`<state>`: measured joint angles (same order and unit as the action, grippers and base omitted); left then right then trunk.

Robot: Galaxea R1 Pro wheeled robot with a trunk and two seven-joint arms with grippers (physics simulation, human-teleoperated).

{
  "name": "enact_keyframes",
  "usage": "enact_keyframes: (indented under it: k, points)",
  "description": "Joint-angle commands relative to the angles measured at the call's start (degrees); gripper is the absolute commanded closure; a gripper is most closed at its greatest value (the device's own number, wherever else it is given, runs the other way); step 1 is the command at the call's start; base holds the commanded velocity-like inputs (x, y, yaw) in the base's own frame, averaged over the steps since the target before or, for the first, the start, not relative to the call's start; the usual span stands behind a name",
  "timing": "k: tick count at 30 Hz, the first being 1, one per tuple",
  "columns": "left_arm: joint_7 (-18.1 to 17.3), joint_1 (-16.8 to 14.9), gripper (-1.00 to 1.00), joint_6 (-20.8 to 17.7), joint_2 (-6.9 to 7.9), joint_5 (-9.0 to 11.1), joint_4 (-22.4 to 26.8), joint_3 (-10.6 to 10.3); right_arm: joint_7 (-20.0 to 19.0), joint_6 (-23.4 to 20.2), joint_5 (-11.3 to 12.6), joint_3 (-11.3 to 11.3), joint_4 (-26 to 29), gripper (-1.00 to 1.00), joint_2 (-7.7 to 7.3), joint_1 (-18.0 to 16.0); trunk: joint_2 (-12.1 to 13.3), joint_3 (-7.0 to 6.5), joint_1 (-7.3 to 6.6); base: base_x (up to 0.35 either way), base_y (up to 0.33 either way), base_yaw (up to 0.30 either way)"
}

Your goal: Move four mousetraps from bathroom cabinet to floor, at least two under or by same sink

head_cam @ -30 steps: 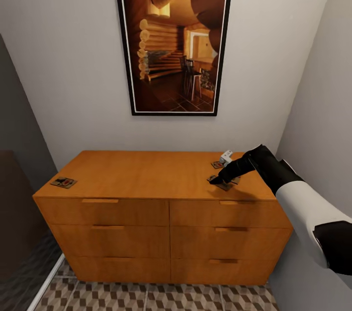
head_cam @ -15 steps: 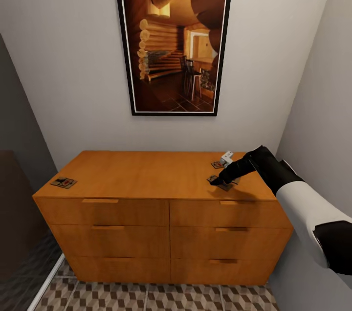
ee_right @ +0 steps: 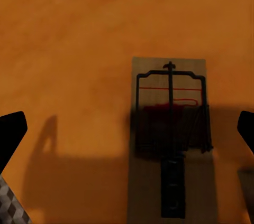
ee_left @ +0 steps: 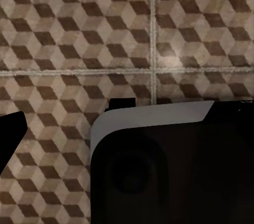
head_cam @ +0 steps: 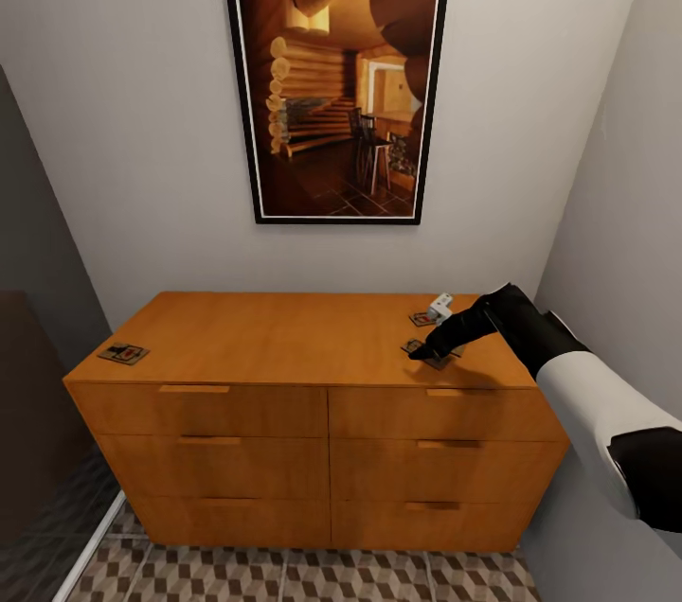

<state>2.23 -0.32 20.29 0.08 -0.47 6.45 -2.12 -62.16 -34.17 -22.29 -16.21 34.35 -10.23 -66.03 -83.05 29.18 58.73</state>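
Our right gripper (head_cam: 423,352) hovers, jaws spread, over a flat brown wooden mousetrap (ee_right: 168,137) at the head view's lower right. Another trap (head_cam: 123,353) lies on the orange-brown wooden cabinet (head_cam: 284,337) at left. Our left wrist view shows cube-patterned floor tiles (ee_left: 79,34); its jaws' state we cannot tell.

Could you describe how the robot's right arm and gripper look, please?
The right arm has a smooth white shell over its forearm, with a glossy black section at the elbow end and a black wrist tapering to the right gripper. A small white block sits beside the wrist. The fingertips are plain black.
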Motion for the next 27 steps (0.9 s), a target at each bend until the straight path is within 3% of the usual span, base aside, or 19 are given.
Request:
enact_keyframes:
  k: [1, 27]
  points:
    - [0.2, 0.0, -1.00, 0.2, 0.01, -0.1, 0.0, -0.2, -0.2, -0.4, -0.2, -0.1, 0.1, -1.00, -0.06, 0.0, 0.0, 0.06, 0.00, 0.000, 0.000, 0.000]
    - [0.2, 0.0, -1.00, 0.2, 0.01, -0.1, -0.1, -0.2, -0.2, 1.7, -0.2, -0.1, -2.1, -1.00, -0.81, 0.0, 0.0, 0.06, 0.00, 0.000, 0.000, 0.000]
